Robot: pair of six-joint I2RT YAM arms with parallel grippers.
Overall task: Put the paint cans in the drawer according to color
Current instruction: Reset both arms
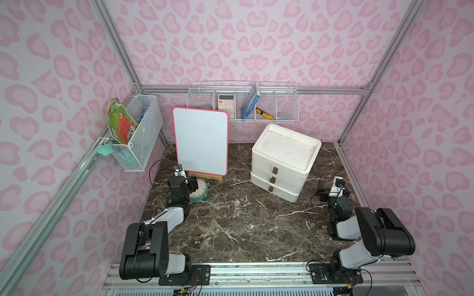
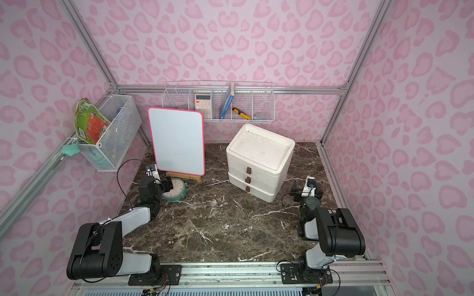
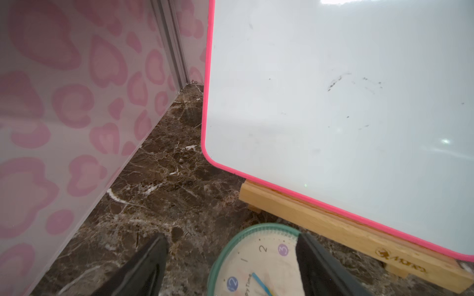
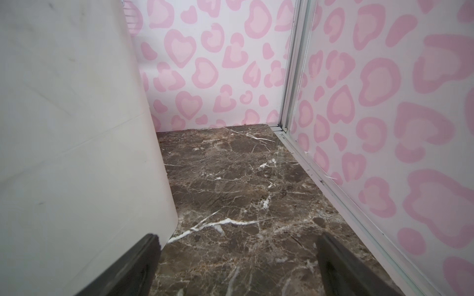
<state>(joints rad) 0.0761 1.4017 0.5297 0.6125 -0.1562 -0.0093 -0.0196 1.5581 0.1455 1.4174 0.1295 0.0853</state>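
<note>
The left hand [image 3: 232, 241] is held wide open and empty — one finger [image 3: 320, 266] is seen over the clock [image 3: 256, 271], contact unclear. The right hand [image 4: 238, 238] is spread open, nothing gripped, just beside the drawer [image 1: 282, 164] on the desk [image 1: 243, 225]. Its brown handles [image 1: 275, 170] are shown only in the top views — the right wrist view gives a plain wall [image 4: 77, 128].

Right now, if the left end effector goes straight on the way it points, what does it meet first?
Most likely the whiteboard, near its lower corner on the wooden stand. The left end effector is open, partly over the clock. Depth is unclear, so it might slip past the edge.
</note>
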